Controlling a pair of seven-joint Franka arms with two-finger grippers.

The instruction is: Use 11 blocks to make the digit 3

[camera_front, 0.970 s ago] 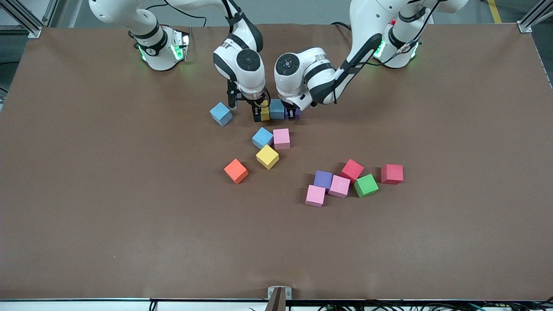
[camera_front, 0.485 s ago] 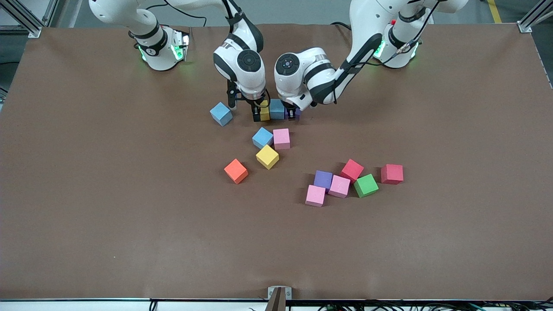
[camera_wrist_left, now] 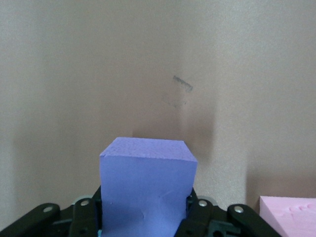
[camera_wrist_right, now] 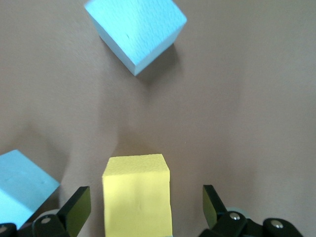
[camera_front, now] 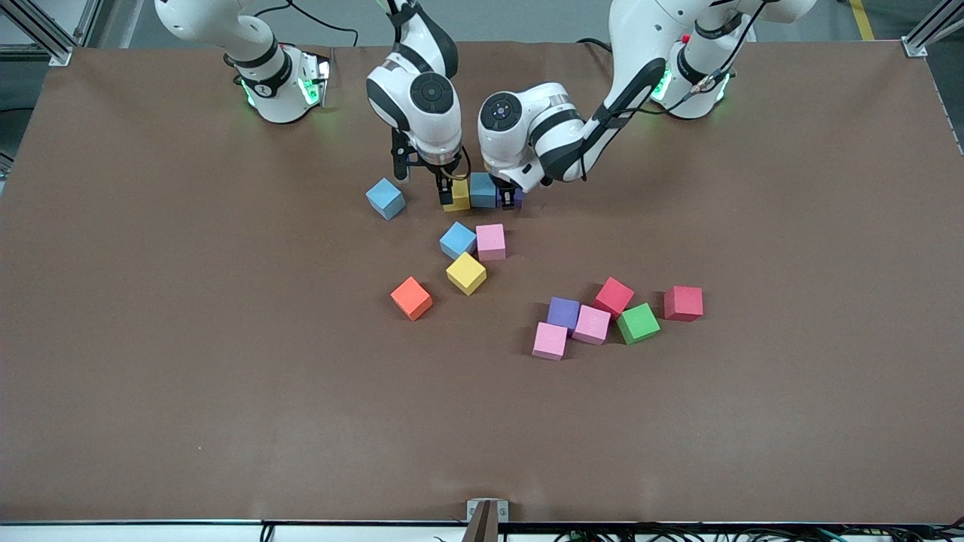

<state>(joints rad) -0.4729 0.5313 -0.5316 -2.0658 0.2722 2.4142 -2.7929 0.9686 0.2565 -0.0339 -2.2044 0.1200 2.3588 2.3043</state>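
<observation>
Two Franka arms at work on the digit 3, w/ only a first row of three blocks laid: a yellow cube (camera_front: pixel 459 195), a light blue cube (camera_front: pixel 483 190) and a purple cube (camera_front: pixel 514 197) side by side. Right gripper (camera_wrist_right: pixel 146 210) hangs just above the yellow cube, jaws spread wide and clear of its sides, i.e. let go. Left gripper (camera_wrist_left: pixel 144 217) sits low, fingers narrow against the purple cube's flanks; grip or release, can't tell. Approx. eleven blocks left to place: loose blue (camera_front: pixel 385 198), blue (camera_front: pixel 458 240), pink (camera_front: pixel 491 242), yellow (camera_front: pixel 466 273), orange (camera_front: pixel 411 298) below the grippers, plus a mixed cluster (camera_front: pixel 591 320) toward the left arm's end.
</observation>
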